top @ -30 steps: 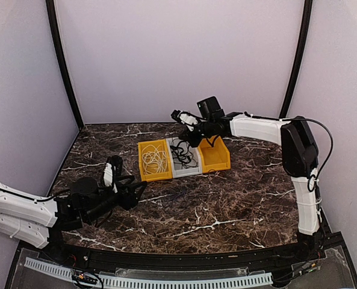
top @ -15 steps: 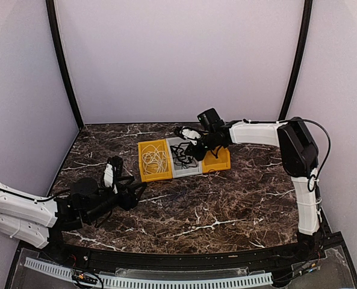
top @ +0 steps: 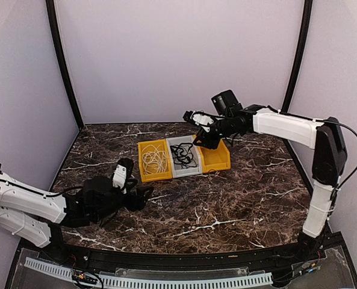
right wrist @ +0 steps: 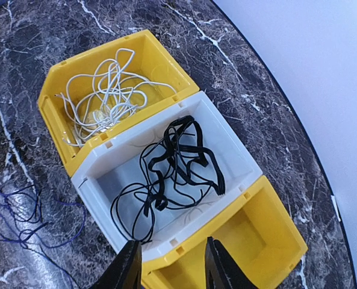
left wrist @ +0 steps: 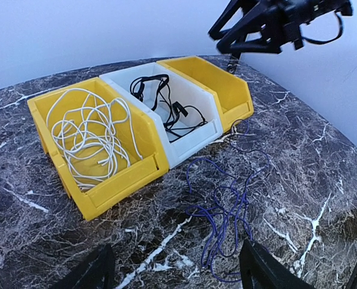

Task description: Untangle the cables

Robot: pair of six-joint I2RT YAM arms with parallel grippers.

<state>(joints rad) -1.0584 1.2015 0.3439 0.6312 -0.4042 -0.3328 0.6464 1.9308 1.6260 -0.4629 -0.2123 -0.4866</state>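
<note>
A white cable [top: 155, 160] lies coiled in the left yellow bin [top: 143, 174]. A black cable [top: 183, 155] lies in the white middle bin [top: 193, 170]. A dark purplish cable [left wrist: 229, 205] lies loose on the marble table in front of the bins; it also shows in the right wrist view [right wrist: 21, 217]. My left gripper [left wrist: 178, 271] is open and empty, low over the table just short of the purplish cable. My right gripper [right wrist: 172, 268] is open and empty, held above the wall between the white bin [right wrist: 184, 223] and the right yellow bin [right wrist: 250, 241].
The right yellow bin [top: 215, 158] holds nothing. The three bins stand side by side at mid-table. Black frame posts [top: 64, 66] and pale walls close in the back and sides. My right gripper [left wrist: 250, 30] hangs over the bins in the left wrist view.
My right gripper dipped over the white bin, then rose and drew back to the right, empty. My left arm has barely moved.
</note>
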